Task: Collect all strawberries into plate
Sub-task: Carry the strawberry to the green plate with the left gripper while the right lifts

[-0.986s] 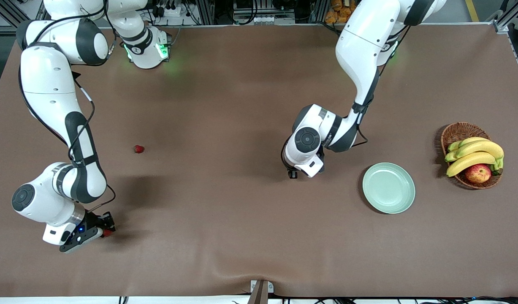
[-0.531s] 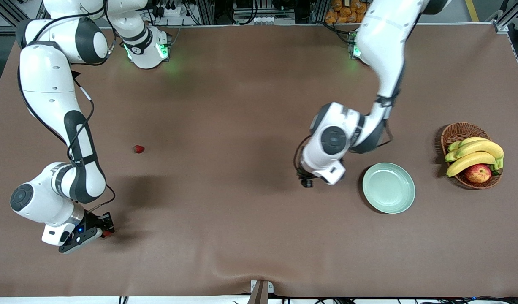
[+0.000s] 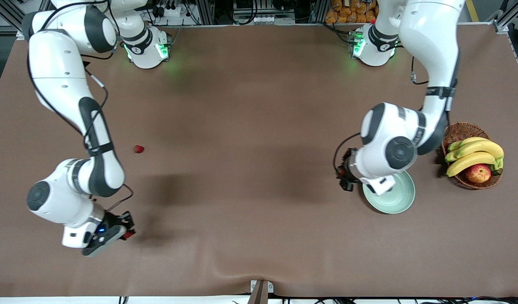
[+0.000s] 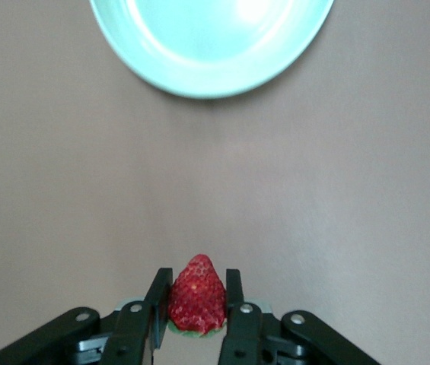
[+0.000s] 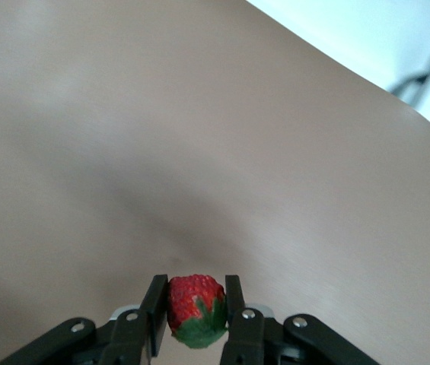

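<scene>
My left gripper is shut on a red strawberry and holds it above the table right beside the rim of the pale mint-green plate. The plate also shows in the left wrist view, bare inside. My right gripper is shut on a second strawberry, red with a green cap, low over the table toward the right arm's end. A third strawberry lies loose on the brown table, farther from the front camera than my right gripper.
A brown wicker basket with bananas and a red-yellow apple stands beside the plate, toward the left arm's end. The table's front edge lies below my right gripper.
My left arm has carried its strawberry from the table's middle to the plate's rim. My right gripper has risen and shifted slightly toward the middle with its strawberry.
</scene>
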